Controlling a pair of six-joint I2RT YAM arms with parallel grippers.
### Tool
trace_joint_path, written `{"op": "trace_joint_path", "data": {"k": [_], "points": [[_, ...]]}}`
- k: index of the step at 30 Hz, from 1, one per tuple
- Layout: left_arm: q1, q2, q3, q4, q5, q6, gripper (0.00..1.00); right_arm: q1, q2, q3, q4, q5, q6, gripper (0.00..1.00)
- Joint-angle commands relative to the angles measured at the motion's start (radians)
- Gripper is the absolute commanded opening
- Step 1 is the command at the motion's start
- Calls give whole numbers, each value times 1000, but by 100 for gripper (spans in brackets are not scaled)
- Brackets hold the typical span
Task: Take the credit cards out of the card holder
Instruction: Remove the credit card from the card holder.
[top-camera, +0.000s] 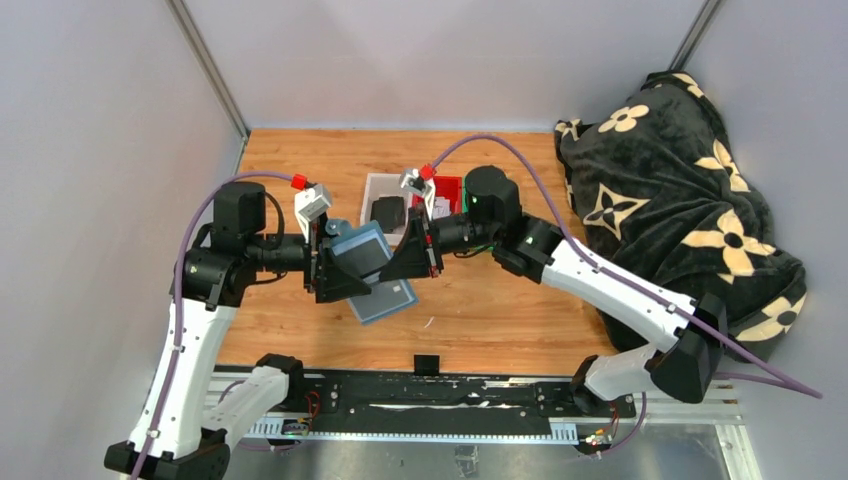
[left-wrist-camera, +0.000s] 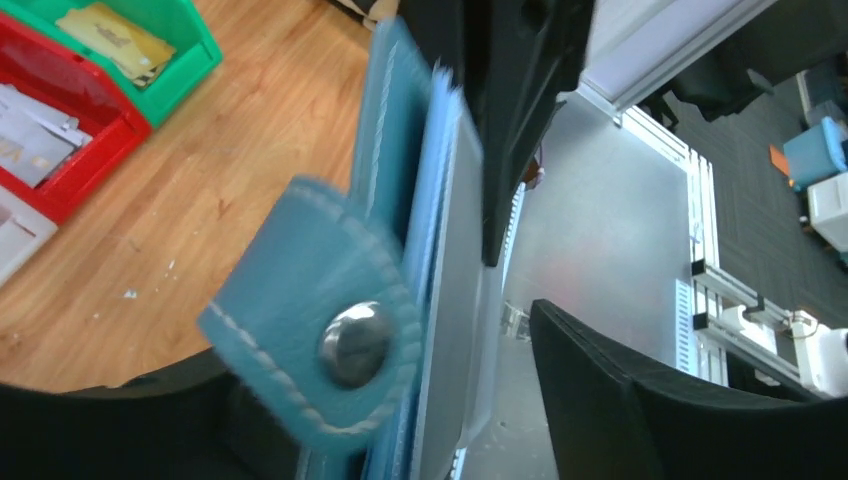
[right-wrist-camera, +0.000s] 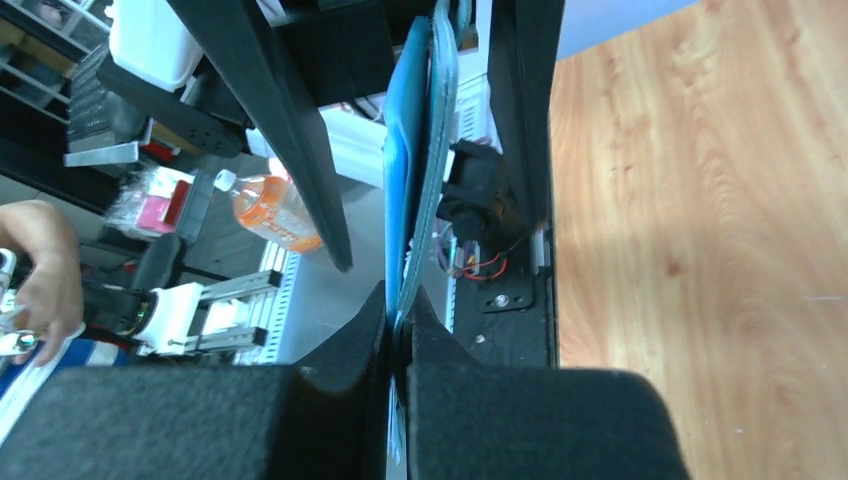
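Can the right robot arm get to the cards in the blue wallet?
Probably yes. The right gripper is shut on the thin edge of the card holder, with nothing in between. What looks like a pale card peeks out of it, though I cannot tell if that is pinched too.

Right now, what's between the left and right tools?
The holder, up in the air. The right tool pinches its edge; the left tool straddles it with fingers open. Clear in the top view, and both wrist views agree.

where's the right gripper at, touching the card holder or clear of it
Touching. The right wrist view shows the right gripper pinching the card holder between its fingers, with no gap on either side.
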Motion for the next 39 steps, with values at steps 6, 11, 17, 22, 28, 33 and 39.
{"op": "trace_joint_path", "data": {"k": [6, 11, 17, 22, 28, 33, 39], "points": [[-4, -11, -8, -52, 54, 21, 69, -19, 99, 316, -614, -1, -421, 0], [-4, -17, -3, -52, 90, 39, 69, -15, 150, 431, -824, 13, -558, 0], [-4, -1, -24, -52, 91, 50, 51, -10, 154, 466, -853, 10, -591, 0], [-4, 6, -33, -54, 110, 55, 39, -7, 164, 478, -864, 6, -600, 0], [-4, 17, -57, -54, 189, 50, 33, 29, 208, 533, -873, -4, -617, 0], [-4, 13, -45, -54, 152, 61, 7, 32, 226, 561, -876, 2, -622, 9], [-4, 30, -5, -34, -6, 44, 0, -28, 158, 502, -747, 142, -491, 41]]}}
